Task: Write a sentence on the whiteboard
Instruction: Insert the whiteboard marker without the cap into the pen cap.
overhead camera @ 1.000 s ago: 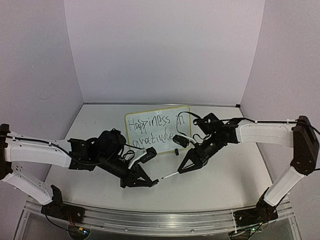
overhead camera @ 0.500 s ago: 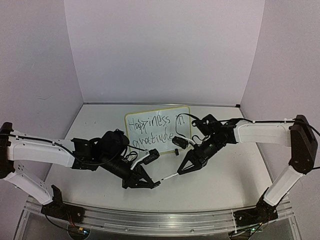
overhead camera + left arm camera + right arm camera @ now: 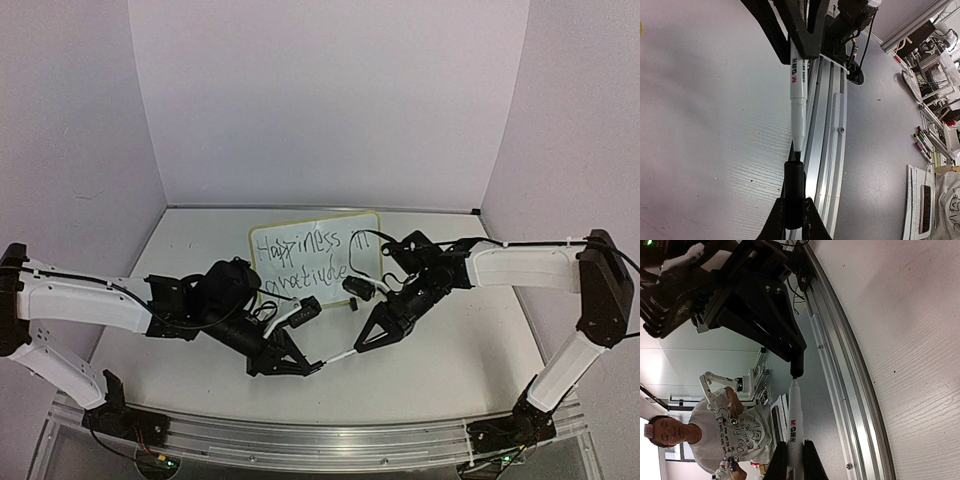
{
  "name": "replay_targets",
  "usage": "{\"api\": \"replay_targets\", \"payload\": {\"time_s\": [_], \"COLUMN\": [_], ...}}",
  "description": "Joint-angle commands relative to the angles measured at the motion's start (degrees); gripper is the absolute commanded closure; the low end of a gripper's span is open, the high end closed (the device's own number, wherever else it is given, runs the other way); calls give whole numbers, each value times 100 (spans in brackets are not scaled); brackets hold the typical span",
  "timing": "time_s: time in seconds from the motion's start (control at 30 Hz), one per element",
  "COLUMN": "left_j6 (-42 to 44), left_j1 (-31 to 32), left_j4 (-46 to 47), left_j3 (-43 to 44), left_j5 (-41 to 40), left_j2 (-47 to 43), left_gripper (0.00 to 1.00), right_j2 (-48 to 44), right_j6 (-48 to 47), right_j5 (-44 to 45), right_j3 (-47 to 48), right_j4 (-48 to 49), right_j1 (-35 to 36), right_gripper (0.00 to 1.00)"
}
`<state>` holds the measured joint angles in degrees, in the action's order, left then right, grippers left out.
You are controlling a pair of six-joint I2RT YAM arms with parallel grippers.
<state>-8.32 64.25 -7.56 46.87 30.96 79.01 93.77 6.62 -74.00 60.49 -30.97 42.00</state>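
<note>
We see a pale grey table (image 3: pixel 450 370) between lavender walls (image 3: pixel 330 100). The small yellow-rimmed whiteboard (image 3: pixel 312 225) bears its black handwritten sentence (image 3: pixel 300 262). In front of the whiteboard both arms stretch inward: the left gripper (image 3: pixel 308 366) clamps a black cap (image 3: pixel 793 192), and the right gripper (image 3: pixel 362 345) clamps a white marker (image 3: pixel 798 95), tip at the cap's mouth.

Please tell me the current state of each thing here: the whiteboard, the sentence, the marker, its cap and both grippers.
whiteboard: propped up, written on.
sentence: in two lines, reads "Happiness in gratitude".
marker: uncapped, held, tip right at the cap's mouth.
cap: off the marker, held.
left gripper: shut on the cap.
right gripper: shut on the marker.
</note>
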Motion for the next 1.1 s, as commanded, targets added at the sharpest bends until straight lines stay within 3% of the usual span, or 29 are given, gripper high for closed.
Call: {"api": "replay_targets", "payload": {"time_s": [0.0,1.07], "left_j6": [119,425], "left_j1": [26,26], "left_j4": [54,60], "left_j3": [292,792], "left_j5": [60,69], "left_j2": [21,279], "left_gripper": [100,100], "right_j2": [54,270], "right_j6": [-134,-156], "right_j5": [-112,-93], "right_j3": [194,589], "right_j4": [-43,-23], "right_j1": [53,342], "right_gripper": [100,100]}}
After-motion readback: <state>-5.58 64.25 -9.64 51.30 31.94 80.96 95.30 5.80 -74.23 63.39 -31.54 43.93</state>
